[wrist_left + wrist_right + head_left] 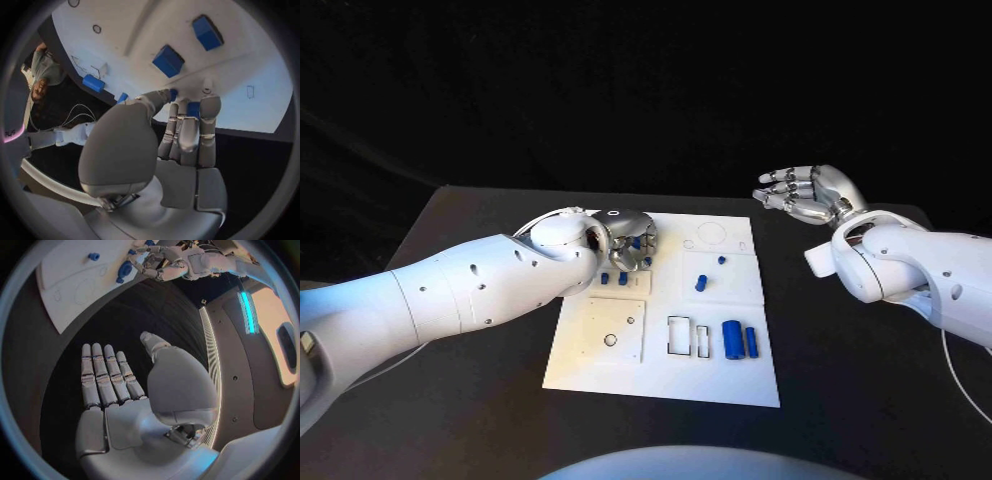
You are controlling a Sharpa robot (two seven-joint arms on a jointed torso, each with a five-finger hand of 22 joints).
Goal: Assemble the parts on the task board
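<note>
**Left hand on the board, right hand idle**

One white board [733, 385] lay mid-frame in the head view. The left hand [626, 240], at the board's upper left, pinched a small blue piece [193, 108] in its fingertips. Two blue cylinders [743, 341] lay side by side at lower right. The right hand [808, 194] hovered upper right, released, fingers spread.

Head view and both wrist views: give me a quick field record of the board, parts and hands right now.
board: white rectangular task board at mid-table
left hand: silver left hand over the board's far left area, fingers down among small blue parts
loose parts: two blue cylinders lying side by side, near right
right hand: silver right hand raised off the board, fingers spread, holding nothing
</note>
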